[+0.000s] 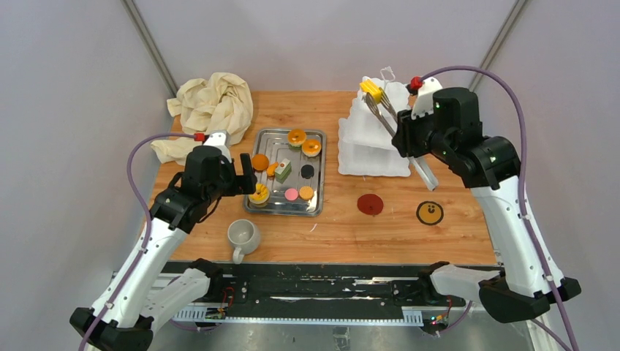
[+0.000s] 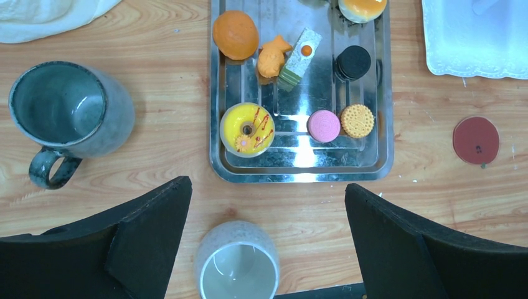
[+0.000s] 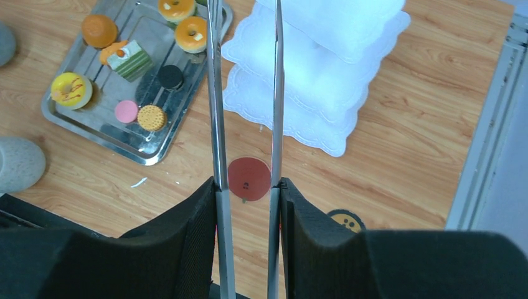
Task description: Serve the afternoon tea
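**Right end effector grips tongs at the stand's top tier; left one wide open over the tray**

Right end effector [image 3: 247, 187] is part closed, pads pressed on both blades of the tongs [image 3: 215, 112] near their middle. The blades stand apart, roughly parallel. The tongs' long axis runs from the end effector away and to the left, with the tips up at the top tier of the white three-tier stand [image 1: 362, 150]. The top view shows a small yellow cake [image 1: 371, 90] at the tips. Can't tell if it touches the tier. The right wrist view cuts the tips off, so the hold on the cake is read from the top view only.

Left end effector [image 2: 268, 190] is fully open, holding and touching nothing. It hangs over the near edge of the steel tray [image 2: 299, 169]. A yellow doughnut cake [image 2: 247, 129] lies just ahead of it, toward its left finger. The orange [image 2: 235, 34], pink [image 2: 324, 124], black [image 2: 353, 62] and green-layered [image 2: 297, 59] cakes sit farther in on the tray. The off-white mug [image 2: 237, 265] stands on the desk [image 1: 329, 227] just on the near side of the tray. The grey mug [image 2: 68, 112] stands left of the tray, apart from it.

Judgement: the right arm has the coming move, being right at the stand. It looks like a short drop, then easing the blades apart to leave the cake on the top tier. The left arm is nearer the tray and both mugs. Most cakes are not yet served.
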You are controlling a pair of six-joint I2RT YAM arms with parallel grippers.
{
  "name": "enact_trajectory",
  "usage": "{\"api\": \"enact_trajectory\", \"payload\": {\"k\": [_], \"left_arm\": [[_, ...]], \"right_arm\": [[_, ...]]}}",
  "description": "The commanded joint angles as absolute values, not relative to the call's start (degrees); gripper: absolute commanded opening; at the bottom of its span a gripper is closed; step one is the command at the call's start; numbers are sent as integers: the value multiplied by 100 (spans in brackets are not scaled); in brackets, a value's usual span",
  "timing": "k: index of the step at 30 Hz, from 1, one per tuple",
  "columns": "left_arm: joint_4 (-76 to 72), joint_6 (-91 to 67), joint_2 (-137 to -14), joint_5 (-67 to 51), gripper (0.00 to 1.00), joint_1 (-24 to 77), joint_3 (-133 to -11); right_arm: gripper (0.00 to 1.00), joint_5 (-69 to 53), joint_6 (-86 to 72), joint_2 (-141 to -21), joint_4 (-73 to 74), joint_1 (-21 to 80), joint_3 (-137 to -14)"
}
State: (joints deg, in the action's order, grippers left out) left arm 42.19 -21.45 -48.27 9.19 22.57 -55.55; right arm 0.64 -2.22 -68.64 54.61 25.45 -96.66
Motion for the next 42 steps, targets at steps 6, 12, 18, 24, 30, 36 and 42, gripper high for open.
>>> {"api": "enact_trajectory", "payload": {"k": [6, 12, 18, 24, 30, 36, 42], "left_arm": [[4004, -2159, -4898, 815, 98, 2220, -5546], [3912, -2213, -4939, 728, 98, 2221, -5482], [3872, -2268, -4910, 683, 98, 2216, -5414], [3918, -2226, -4865, 709, 98, 2217, -5430], [3940, -2167, -4794, 746, 98, 2220, -5390], [3990, -2127, -4763, 824, 98, 2218, -5379], [3999, -2111, -4807, 878, 98, 2220, -5375]], "right_arm": [[1, -155, -92, -6113, 5377, 1337, -9435], [1, -510, -292, -6340, 5240, 658, -9570], [1, -859, -339, -6903, 4998, 299, -9813], [1, -1190, -123, -7595, 5025, 272, -10310], [2, -1749, -103, -8132, 5071, 272, -10502], [3, -1698, -120, -8302, 5063, 272, -10415], [13, -1560, -113, -8361, 5054, 272, -10292]]}}
